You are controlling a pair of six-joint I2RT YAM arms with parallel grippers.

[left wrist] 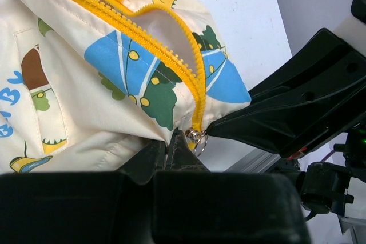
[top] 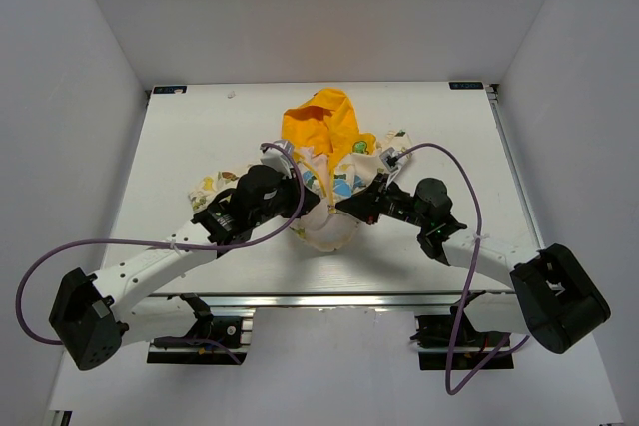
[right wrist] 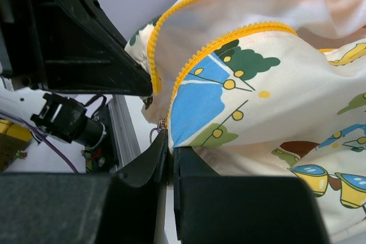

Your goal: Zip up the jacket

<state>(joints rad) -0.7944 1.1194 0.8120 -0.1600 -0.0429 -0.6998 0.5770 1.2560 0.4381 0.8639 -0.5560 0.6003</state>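
The jacket (top: 334,172) lies mid-table, cream with cartoon prints, its yellow-orange hood (top: 321,125) toward the back. Its yellow zipper (left wrist: 171,55) is open, the two rows of teeth meeting only at the metal slider (left wrist: 196,136) at the bottom hem. My left gripper (left wrist: 170,143) is shut on the hem fabric just left of the slider. My right gripper (right wrist: 170,143) is shut on the hem on the other side, beside the slider (right wrist: 162,124). In the top view both grippers, left (top: 303,209) and right (top: 349,207), meet at the lifted near hem.
The white table (top: 200,137) has walls on three sides. The metal front rail (top: 329,299) runs just in front of the lifted hem. Purple cables (top: 60,256) loop off both arms. The right arm's finger (left wrist: 286,112) fills the right of the left wrist view.
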